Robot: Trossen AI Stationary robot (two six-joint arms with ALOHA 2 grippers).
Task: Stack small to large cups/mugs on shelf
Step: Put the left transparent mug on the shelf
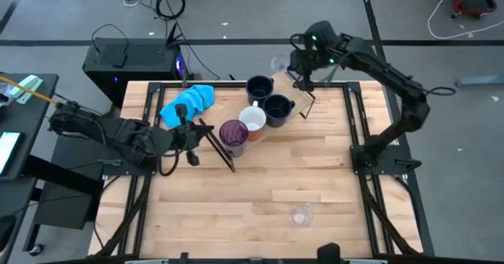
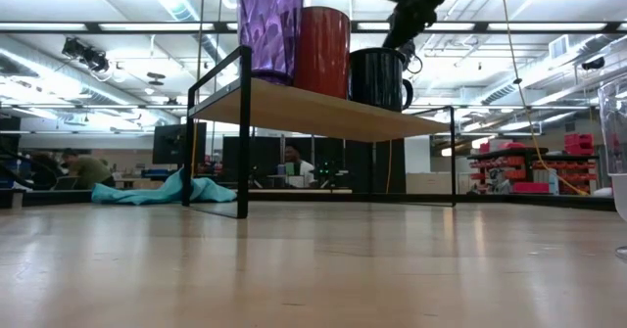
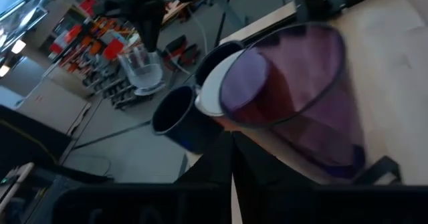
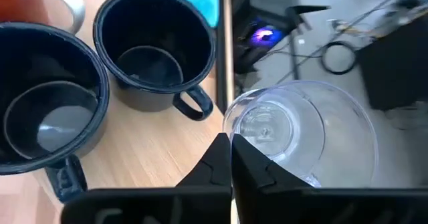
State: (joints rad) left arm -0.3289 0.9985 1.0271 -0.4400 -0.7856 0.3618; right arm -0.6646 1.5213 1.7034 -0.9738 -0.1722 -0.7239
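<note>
The wooden shelf (image 1: 295, 89) stands aslant on the table and also shows in the low view (image 2: 323, 113). On it, in a row, stand a purple tumbler (image 1: 234, 135), a white mug (image 1: 253, 120) with a red outer wall, and a navy mug (image 1: 277, 109); a second navy mug (image 1: 259, 87) stands beside them. My right gripper (image 1: 293, 65) is shut on a small clear cup (image 4: 301, 137) past the shelf's far end. My left gripper (image 1: 197, 138) is shut, close by the tumbler (image 3: 294, 97). My right gripper pinches the clear cup's rim (image 4: 232, 125) between its two fingers, one finger inside the cup and one outside. The cup is lifted clear, its mouth up, beside the navy mugs. Whether my left gripper touches the tumbler, I cannot tell.
A bright blue cloth (image 1: 189, 102) lies at the table's far left. Another small clear cup (image 1: 301, 214) stands near the table's near edge and shows at the low view's right edge (image 2: 617, 162). The shelf's black end frame (image 1: 220, 150) is next to my left gripper.
</note>
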